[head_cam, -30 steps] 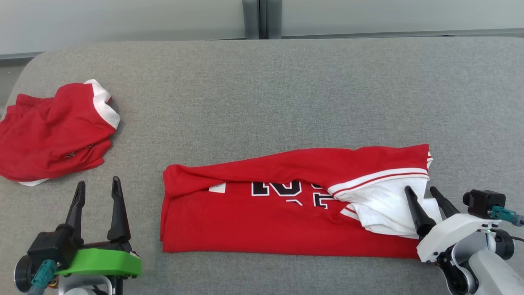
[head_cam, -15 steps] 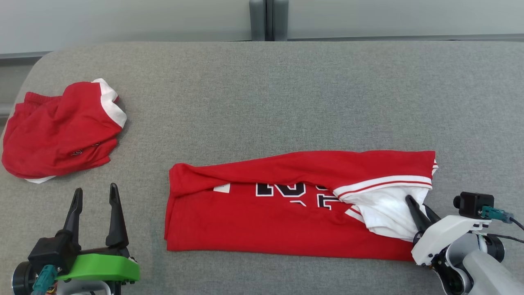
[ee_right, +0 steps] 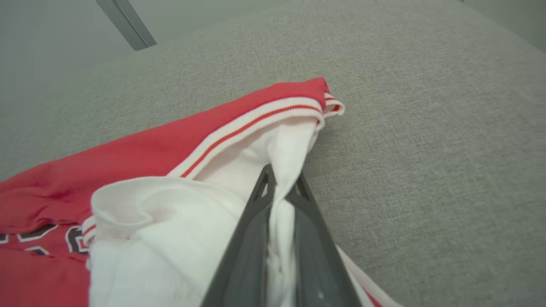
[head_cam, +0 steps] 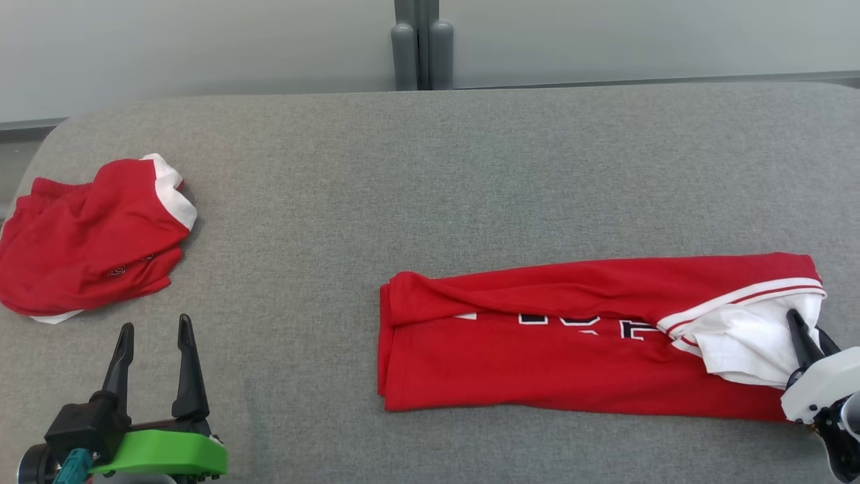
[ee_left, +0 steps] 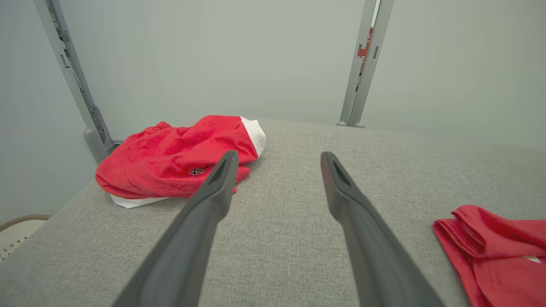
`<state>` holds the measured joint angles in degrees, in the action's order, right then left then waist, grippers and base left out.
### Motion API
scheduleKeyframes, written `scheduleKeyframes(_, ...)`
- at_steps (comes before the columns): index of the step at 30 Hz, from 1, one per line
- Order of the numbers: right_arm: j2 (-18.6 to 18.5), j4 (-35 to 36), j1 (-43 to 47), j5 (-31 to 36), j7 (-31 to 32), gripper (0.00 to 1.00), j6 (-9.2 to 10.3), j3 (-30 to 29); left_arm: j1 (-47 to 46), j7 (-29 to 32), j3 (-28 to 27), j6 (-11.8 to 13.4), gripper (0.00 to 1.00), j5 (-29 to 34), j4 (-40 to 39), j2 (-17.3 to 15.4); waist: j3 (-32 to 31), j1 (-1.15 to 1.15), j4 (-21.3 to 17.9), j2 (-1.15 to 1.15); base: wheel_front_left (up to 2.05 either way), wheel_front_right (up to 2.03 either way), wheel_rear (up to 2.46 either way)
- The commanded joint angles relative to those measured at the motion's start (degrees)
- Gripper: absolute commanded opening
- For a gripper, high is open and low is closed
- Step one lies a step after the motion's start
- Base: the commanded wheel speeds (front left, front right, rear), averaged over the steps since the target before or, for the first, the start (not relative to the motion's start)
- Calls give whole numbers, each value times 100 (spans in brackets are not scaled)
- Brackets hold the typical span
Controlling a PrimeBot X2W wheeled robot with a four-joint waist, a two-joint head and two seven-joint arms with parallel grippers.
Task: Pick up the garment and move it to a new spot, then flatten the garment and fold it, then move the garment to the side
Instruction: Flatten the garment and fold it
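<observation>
Shirt [head_cam: 537, 356], at four o'clock on the counter [head_cam: 470, 168], is folded lengthwise; cross-fold and moving aside probably remain. Right pincer [head_cam: 806, 333] clenches its white end; left pincer [head_cam: 154, 323] released, empty.

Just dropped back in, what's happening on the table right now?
The right gripper is shut on the white fabric at the right end of the folded red jersey, which lies on the grey table. The left gripper is open and holds nothing, poised at the front left, short of a crumpled red garment.
</observation>
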<state>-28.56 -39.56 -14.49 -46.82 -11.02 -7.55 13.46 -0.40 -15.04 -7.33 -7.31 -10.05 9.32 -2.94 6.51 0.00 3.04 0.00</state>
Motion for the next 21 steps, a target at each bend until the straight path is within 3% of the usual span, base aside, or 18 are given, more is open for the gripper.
scheduleKeyframes(1, -41, 101, 41, 12, -36, 0, 13, -14, 107, -18, -6, -25, 100, -36, -32, 3, -48, 0, -72, 0, 0, 0, 0)
scheduleKeyframes(9, 211, 1021, 149, 237, 52, 0, 11, 226, 154, -18, 21, -22, 100, -105, -15, 1, -110, 0, -241, 0, 0, 0, 0)
scheduleKeyframes(21, 1078, 2498, 152, 593, 591, 0, 9, 876, 99, -18, 44, -24, 100, -124, 19, -2, -107, 0, -39, 0, 0, 0, 0)
